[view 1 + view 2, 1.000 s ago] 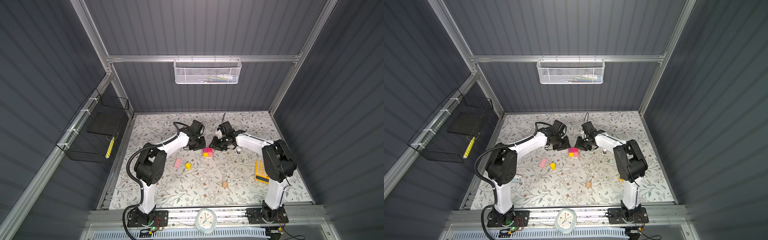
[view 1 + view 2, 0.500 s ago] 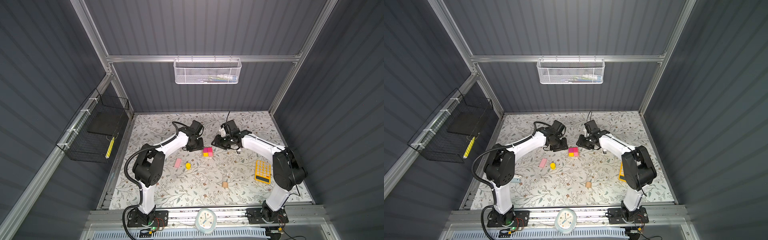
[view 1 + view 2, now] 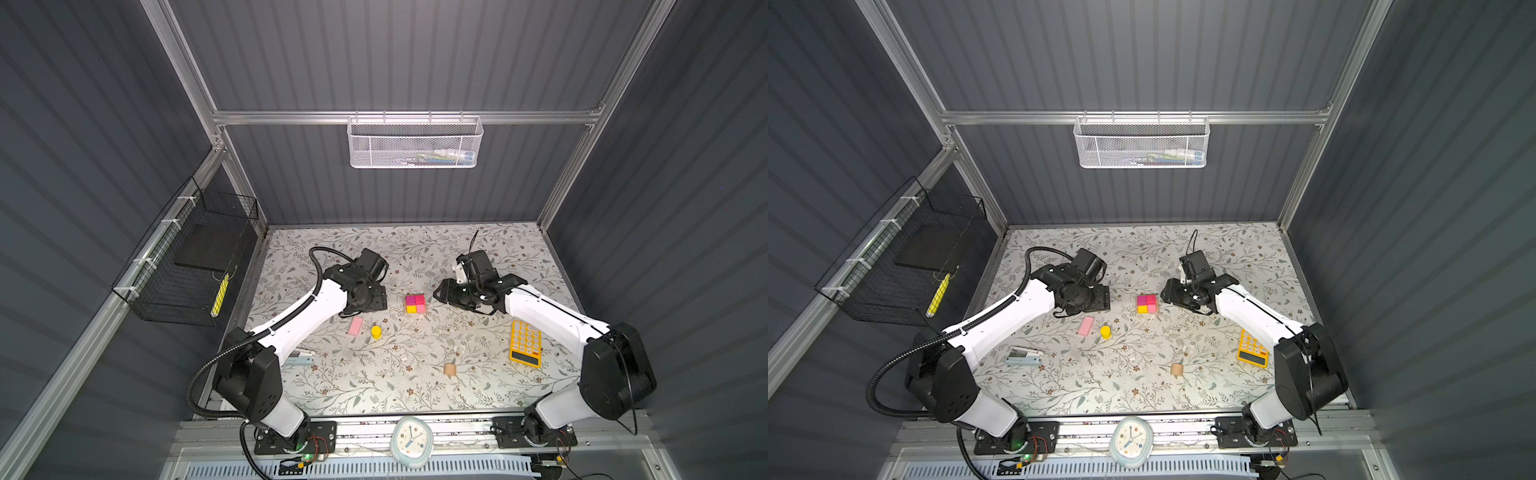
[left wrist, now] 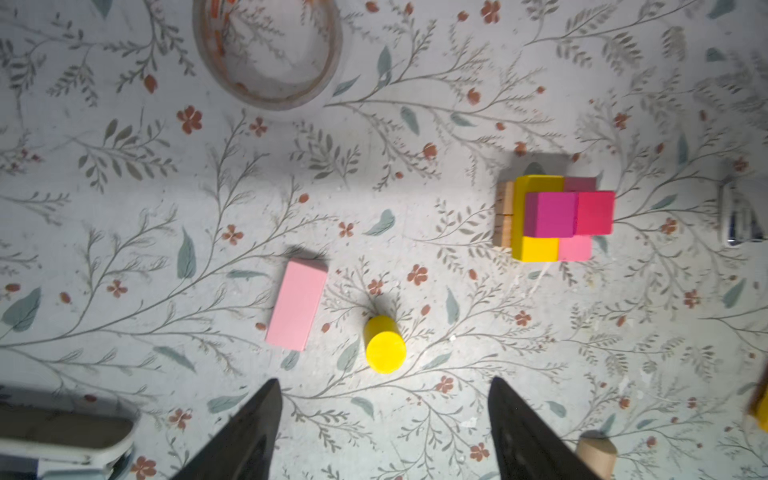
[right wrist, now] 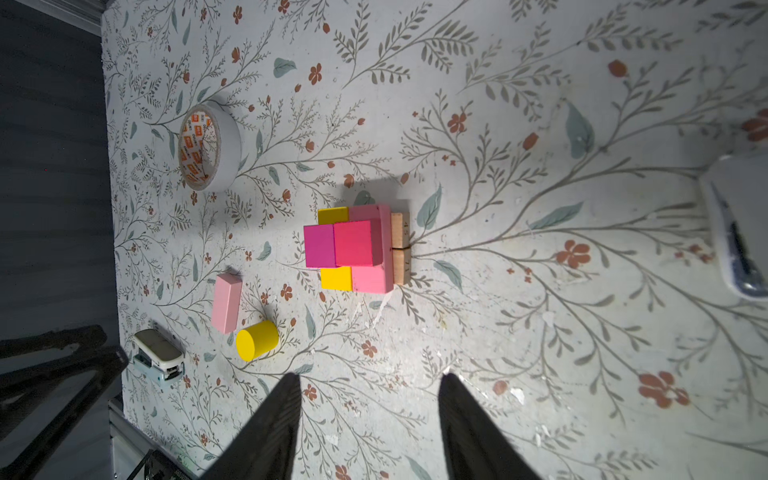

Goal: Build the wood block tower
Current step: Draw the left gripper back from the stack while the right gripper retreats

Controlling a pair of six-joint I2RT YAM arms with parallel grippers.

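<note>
The tower [image 3: 415, 303] [image 3: 1147, 304] stands mid-table: tan blocks below, a yellow and a pink bar across them, two magenta cubes on top [image 4: 557, 218] [image 5: 357, 249]. Loose wood blocks lie nearer the front: a pink bar [image 3: 355, 326] [image 4: 296, 304] [image 5: 226, 303], a yellow cylinder [image 3: 376, 331] [image 4: 385, 345] [image 5: 257, 340] and a tan cylinder [image 3: 449, 369] [image 4: 596, 455]. My left gripper [image 3: 372, 301] [image 4: 384, 380] hangs open and empty left of the tower, above the yellow cylinder. Right of the tower, my right gripper [image 3: 442, 295] [image 5: 370, 376] is open and empty too.
A tape roll [image 5: 230, 145] [image 4: 332, 62] lies beyond the pink bar, under the left arm. A white stapler [image 3: 1023, 357] [image 5: 160, 359] sits front left, a yellow-orange calculator [image 3: 525, 343] front right. A clock [image 3: 412, 442] sits on the front rail; wire baskets hang on the walls.
Both grippers have opened wider and drawn back from the tower, the left one leftward, the right one rightward. The tower stands unmoved.
</note>
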